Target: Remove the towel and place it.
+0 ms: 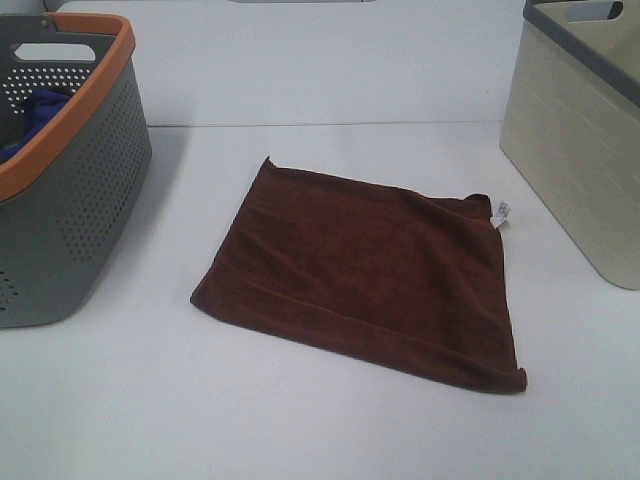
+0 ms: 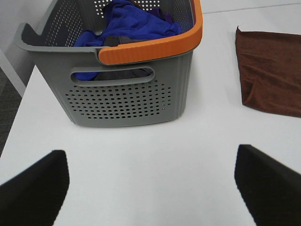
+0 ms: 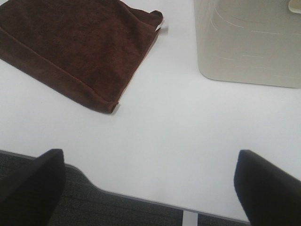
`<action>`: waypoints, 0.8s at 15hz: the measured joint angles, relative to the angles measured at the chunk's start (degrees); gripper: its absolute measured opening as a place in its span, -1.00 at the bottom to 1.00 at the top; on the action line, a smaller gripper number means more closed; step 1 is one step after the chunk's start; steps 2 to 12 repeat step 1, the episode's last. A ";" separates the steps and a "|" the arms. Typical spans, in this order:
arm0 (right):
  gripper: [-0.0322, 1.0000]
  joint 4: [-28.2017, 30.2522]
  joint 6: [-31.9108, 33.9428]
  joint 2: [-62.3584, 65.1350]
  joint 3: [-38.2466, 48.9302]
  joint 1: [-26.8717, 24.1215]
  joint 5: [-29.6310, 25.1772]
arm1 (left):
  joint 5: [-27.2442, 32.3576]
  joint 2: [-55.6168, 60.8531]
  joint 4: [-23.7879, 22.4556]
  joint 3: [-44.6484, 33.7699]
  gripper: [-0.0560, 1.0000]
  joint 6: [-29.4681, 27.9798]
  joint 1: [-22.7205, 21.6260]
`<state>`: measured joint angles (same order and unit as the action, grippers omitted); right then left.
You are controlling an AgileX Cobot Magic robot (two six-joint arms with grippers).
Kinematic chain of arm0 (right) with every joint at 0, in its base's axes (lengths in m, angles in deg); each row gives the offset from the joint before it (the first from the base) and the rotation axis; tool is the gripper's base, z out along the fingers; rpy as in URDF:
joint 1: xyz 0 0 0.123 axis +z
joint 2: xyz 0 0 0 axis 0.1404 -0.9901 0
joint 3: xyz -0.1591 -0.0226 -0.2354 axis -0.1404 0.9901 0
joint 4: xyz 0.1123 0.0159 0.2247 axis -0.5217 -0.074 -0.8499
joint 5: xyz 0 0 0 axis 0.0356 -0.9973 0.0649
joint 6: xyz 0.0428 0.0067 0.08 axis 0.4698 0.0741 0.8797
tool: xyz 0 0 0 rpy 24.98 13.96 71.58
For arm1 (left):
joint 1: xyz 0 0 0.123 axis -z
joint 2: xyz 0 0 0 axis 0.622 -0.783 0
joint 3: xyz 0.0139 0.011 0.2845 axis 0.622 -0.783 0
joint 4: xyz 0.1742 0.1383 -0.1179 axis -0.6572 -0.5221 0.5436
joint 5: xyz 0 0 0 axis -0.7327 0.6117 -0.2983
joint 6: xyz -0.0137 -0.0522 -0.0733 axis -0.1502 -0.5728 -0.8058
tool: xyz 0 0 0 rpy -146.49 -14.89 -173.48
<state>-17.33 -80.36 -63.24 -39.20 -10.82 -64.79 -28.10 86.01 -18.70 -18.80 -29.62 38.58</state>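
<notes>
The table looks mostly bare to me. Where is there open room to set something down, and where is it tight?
Bare table runs in front of the maroon towel, and behind it, between the grey basket and the beige bin. Narrower strips separate the towel from each container. The grey basket is occupied: a blue cloth sits inside.

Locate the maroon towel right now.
In the exterior high view the towel lies flat mid-table, between the grey basket on the left and the beige bin on the right.
</notes>
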 joint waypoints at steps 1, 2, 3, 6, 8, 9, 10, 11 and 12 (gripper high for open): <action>0.72 0.00 0.00 0.00 0.00 0.00 0.00 | 0.00 0.00 0.06 0.00 0.82 0.00 0.00; 0.72 0.00 0.00 0.00 0.00 0.00 0.00 | 0.00 0.00 0.06 0.00 0.82 0.00 0.00; 0.72 0.00 0.00 0.00 0.00 0.00 0.00 | 0.00 0.00 0.06 0.00 0.82 0.00 0.00; 0.72 0.00 0.00 0.00 0.00 0.00 0.00 | 0.00 0.00 0.06 0.00 0.82 0.00 0.00; 0.72 0.00 0.00 0.00 0.00 0.00 0.00 | 0.00 0.00 0.06 0.00 0.82 0.00 0.00; 0.72 0.00 0.00 0.00 0.00 0.00 0.00 | 0.00 0.00 0.06 0.00 0.82 0.00 0.00; 0.72 0.00 0.00 0.00 0.00 0.00 0.00 | 0.00 0.00 0.06 0.00 0.82 0.00 0.00; 0.72 0.00 0.00 0.00 0.00 0.00 0.00 | 0.00 0.00 0.06 0.00 0.82 0.00 0.00; 0.72 0.00 0.00 0.00 0.00 0.00 0.00 | 0.00 0.00 0.06 0.00 0.82 0.00 0.00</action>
